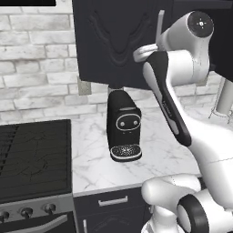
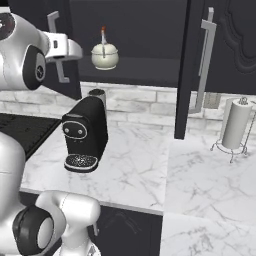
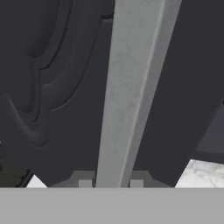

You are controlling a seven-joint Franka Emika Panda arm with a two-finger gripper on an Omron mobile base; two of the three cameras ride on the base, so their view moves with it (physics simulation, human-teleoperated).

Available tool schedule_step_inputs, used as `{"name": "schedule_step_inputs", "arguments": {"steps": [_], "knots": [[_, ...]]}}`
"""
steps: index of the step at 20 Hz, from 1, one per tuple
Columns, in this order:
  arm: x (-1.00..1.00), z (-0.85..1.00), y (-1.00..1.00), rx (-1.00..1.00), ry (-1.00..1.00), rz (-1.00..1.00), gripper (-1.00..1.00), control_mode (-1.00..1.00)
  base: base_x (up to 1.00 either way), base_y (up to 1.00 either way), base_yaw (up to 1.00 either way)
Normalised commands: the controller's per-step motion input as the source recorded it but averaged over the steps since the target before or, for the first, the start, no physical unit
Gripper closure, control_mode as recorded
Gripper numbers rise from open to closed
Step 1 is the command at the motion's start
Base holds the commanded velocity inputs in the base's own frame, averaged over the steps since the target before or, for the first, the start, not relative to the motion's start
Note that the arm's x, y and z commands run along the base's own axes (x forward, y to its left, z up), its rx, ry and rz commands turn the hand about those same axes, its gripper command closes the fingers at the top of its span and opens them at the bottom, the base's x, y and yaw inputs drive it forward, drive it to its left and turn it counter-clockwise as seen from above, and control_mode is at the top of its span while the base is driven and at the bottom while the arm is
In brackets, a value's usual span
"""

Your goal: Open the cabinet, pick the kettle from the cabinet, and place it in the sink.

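The black cabinet (image 2: 145,30) stands open, with both carved doors swung outward. My gripper (image 3: 111,181) is shut on the left door's long silver handle (image 3: 131,87), and the bar runs up between the two fingertips. From the right base view the gripper (image 2: 64,51) holds that handle (image 2: 54,30) at the open left door's edge. From the left base view the gripper (image 1: 146,51) sits at the left door (image 1: 113,41). The cream kettle (image 2: 105,56) with a reddish knob rests upright on the cabinet shelf, just right of my hand. The sink is out of view.
A black coffee machine (image 2: 85,132) stands on the marble counter (image 2: 145,165) below the cabinet. The right door (image 2: 187,70) juts out over the counter. A paper towel roll (image 2: 235,125) stands at the right. A stove (image 1: 32,154) lies to the left.
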Motion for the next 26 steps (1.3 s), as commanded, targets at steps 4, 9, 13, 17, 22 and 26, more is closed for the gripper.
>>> {"name": "schedule_step_inputs", "arguments": {"steps": [4,9,13,17,22,26], "knots": [[-0.56,0.08,0.18,0.00,0.00,-0.01,1.00,-1.00,0.00,0.00,0.00],[-0.56,0.08,0.17,0.00,0.00,0.00,1.00,-1.00,0.00,0.00,0.00],[-0.56,0.08,0.21,0.00,-0.02,0.00,1.00,-1.00,0.00,0.00,0.00],[-0.51,0.06,0.20,0.00,0.00,0.00,1.00,-1.00,0.00,0.00,0.00],[-0.44,0.02,0.22,0.00,0.00,0.00,1.00,-1.00,0.00,0.00,0.00],[-0.28,0.00,0.03,0.00,0.00,0.00,1.00,-1.00,0.00,0.00,0.00]]}}
